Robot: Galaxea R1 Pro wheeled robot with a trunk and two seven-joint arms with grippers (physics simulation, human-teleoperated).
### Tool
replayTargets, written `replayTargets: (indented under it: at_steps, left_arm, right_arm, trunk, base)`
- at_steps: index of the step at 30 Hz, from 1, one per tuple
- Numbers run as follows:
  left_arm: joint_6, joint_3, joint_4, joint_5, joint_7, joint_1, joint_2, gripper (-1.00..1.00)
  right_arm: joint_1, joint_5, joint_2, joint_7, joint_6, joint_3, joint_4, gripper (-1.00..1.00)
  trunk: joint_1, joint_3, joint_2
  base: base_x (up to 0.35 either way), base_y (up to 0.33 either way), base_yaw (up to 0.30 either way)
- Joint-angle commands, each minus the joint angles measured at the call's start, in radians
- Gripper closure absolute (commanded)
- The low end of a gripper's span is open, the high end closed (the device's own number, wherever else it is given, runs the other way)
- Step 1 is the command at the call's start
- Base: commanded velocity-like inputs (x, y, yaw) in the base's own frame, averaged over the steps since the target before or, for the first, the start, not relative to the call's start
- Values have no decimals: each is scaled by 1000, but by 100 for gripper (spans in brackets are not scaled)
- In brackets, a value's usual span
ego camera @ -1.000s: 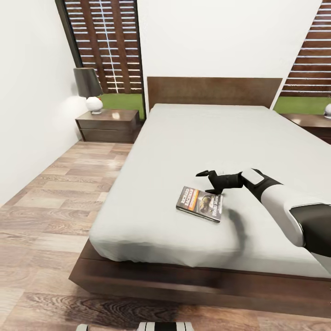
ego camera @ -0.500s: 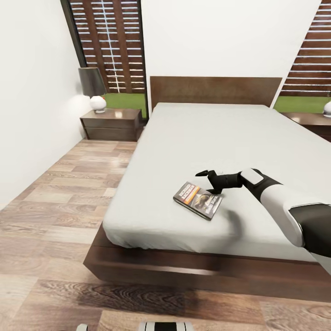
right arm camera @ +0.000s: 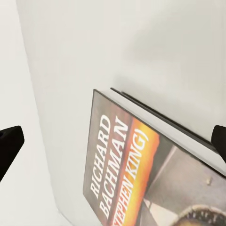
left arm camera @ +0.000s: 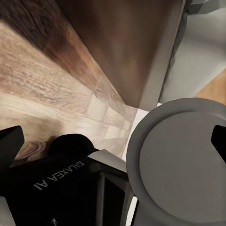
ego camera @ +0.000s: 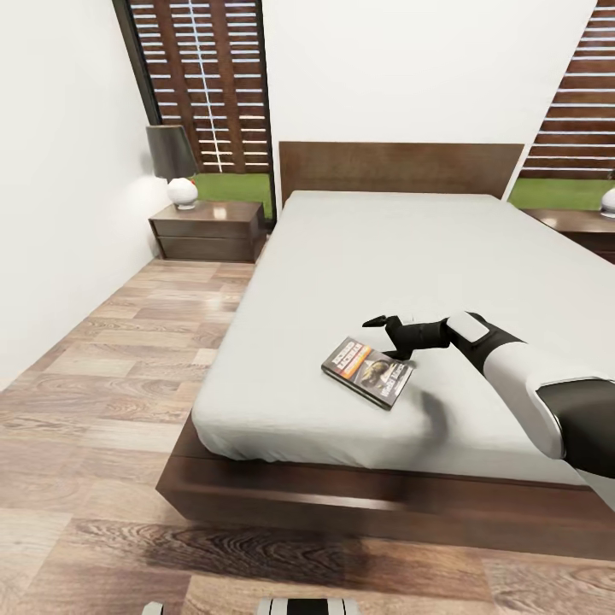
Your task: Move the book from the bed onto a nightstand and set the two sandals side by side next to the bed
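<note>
While one book [ego camera: 368, 372] lies on the bed [ego camera: 342, 256], right gripper [ego camera: 389, 338] spread

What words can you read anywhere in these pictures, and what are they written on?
"RICHARD BACHMAN" on the cover of the book, in pale letters.
"(STEPHEN KING)" on the book's orange band, just beside it.
"GALAXEA AI" on the robot's black body, seen by the left wrist camera; it may run on beyond the frame's edge.
In the head view the book's lettering is too small to read.
</note>
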Motion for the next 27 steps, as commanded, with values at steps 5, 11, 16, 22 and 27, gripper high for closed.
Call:
replayTargets:
  at_steps: [5, 11, 16, 22, 27]
  left_arm:
    - [11, 4, 0, -3, -4, 0, 0, -100]
    - [12, 4, 0, -3, -4, 0, 0, -100]
    - [11, 4, 0, -3, -4, 1, 0, -100]
    - [9, 4, 0, -3, -4, 1, 0, -100]
    - [10, 4, 0, -3, -4, 1, 1, -100]
  right_arm:
    - [-1, 4, -1, 10, 1, 8, 0, -100]
    - [-1, 4, 0, 10, 1, 9, 0, -100]
    - [-1, 4, 0, 10, 1, 9, -1, -100]
    - [-1, 4, 0, 9, 1, 11, -1, -100]
    - [-1, 4, 0, 9, 1, 13, -1, -100]
  trunk:
    - [0, -1, 0]
    - [0, -1, 0]
    - [0, -1, 0]
    - [0, -1, 0]
    - [0, -1, 0]
  base:
    - [0, 0, 0]
    - [1, 0, 0]
    - [56, 16, 0]
    - [123, 56, 0]
    - [147, 96, 0]
